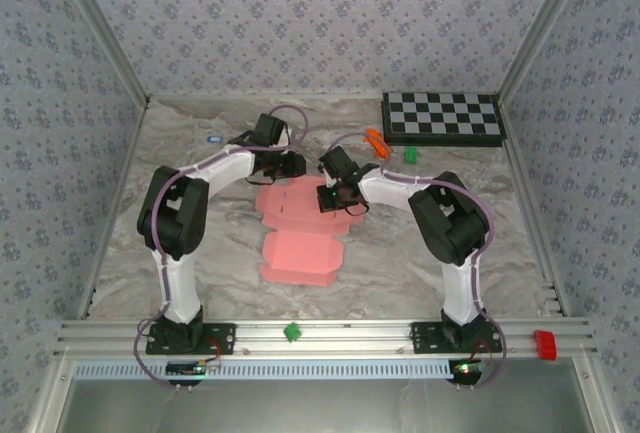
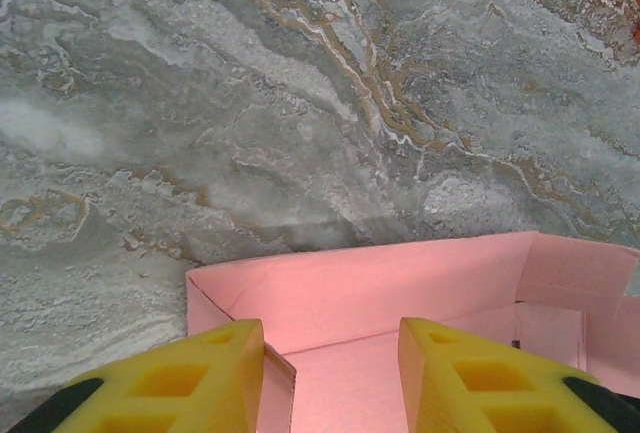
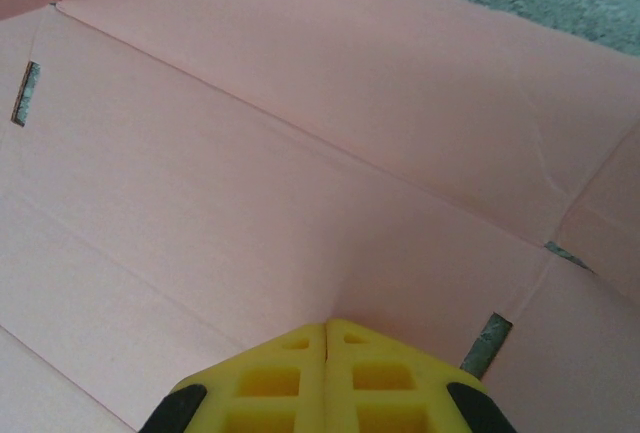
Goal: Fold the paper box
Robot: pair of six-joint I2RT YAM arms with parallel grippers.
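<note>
The marble table [image 1: 200, 243] is carrying a checkerboard [image 1: 443, 118] at its far right corner. The paper box [image 1: 300, 233] is lying mid-table, mostly flat, with its far end raised into walls and partly covered by both arms. The left gripper [image 2: 332, 331] is standing spread over a wall edge. The right gripper [image 3: 326, 331] is pressing its closed tips onto an inner panel. A small orange piece [image 1: 376, 140] and a green block [image 1: 410, 154] are sitting just beyond.

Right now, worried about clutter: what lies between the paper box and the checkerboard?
In the top view, a small orange object and a green block sit between the paper box and checkerboard.
</note>
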